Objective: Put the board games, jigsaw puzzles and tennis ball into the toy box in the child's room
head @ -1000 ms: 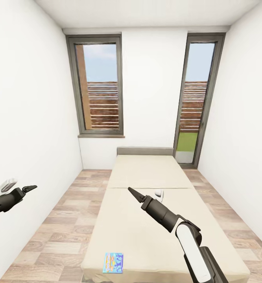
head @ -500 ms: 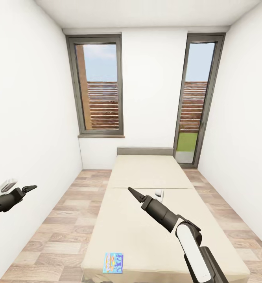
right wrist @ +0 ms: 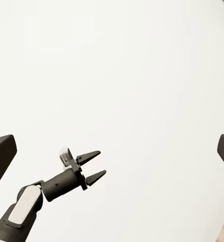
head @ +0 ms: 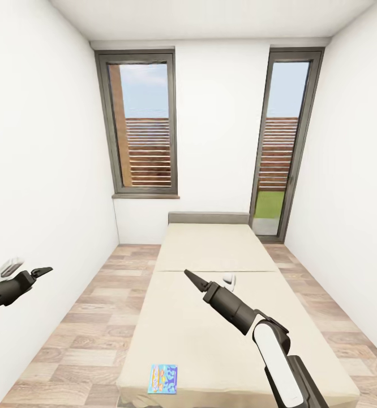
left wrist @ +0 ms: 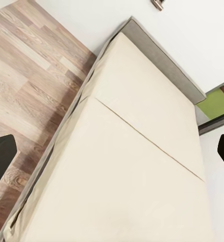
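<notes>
Board game (head: 163, 378), blue-covered, lies at the bed's (head: 211, 317) near corner in the head view; fetching it looks the step in hand. Left wrist view: bare mattress. Right wrist view: left gripper (right wrist: 95, 166) parted, empty. Right gripper (head: 189, 277): cannot tell. Next, lower toward the box.

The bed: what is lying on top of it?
On the bed, one blue board game lies near its foot. The right arm covers part of the mattress; a second game isn't discernible.
</notes>
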